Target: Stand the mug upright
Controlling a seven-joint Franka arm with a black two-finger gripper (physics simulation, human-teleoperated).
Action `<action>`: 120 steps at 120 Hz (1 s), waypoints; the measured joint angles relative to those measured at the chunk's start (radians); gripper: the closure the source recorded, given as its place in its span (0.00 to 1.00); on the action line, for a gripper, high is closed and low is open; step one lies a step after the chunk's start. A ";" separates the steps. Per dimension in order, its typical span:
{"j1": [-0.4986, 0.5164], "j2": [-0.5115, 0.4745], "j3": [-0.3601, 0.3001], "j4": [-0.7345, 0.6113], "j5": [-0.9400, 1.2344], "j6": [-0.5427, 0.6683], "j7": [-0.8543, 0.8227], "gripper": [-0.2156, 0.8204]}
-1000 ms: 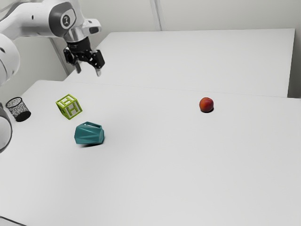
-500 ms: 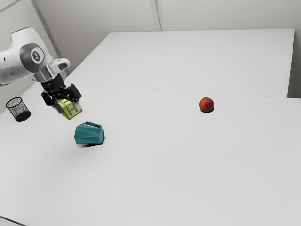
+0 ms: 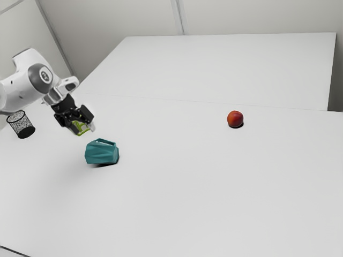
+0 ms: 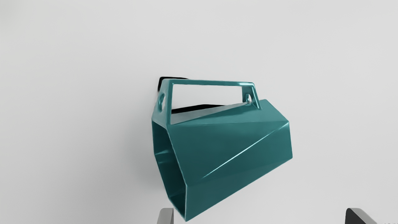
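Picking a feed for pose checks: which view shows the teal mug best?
Wrist view: the teal mug is close, open mouth and handle plain. Exterior view: farther off, lying on its side, handle visible.

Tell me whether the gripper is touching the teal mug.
Apart. The exterior view shows a narrow strip of bare table between the gripper and the mug, which lies on its side.

A: Which parts are obscured?
B: Green cube (image 3: 81, 131), partly hidden behind the gripper (image 3: 84, 129); arm (image 3: 21, 90), cropped at the exterior view's left; fingers (image 4: 166, 216), cropped by the wrist view's edge
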 joint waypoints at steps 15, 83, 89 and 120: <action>0.022 0.018 0.000 -0.019 -0.032 0.021 0.061 0.21; 0.085 0.128 0.000 -0.046 -0.258 0.093 0.308 0.21; 0.087 0.128 0.000 -0.046 -0.287 0.088 0.326 0.21; 0.109 0.149 0.000 -0.048 -0.370 0.042 0.400 0.21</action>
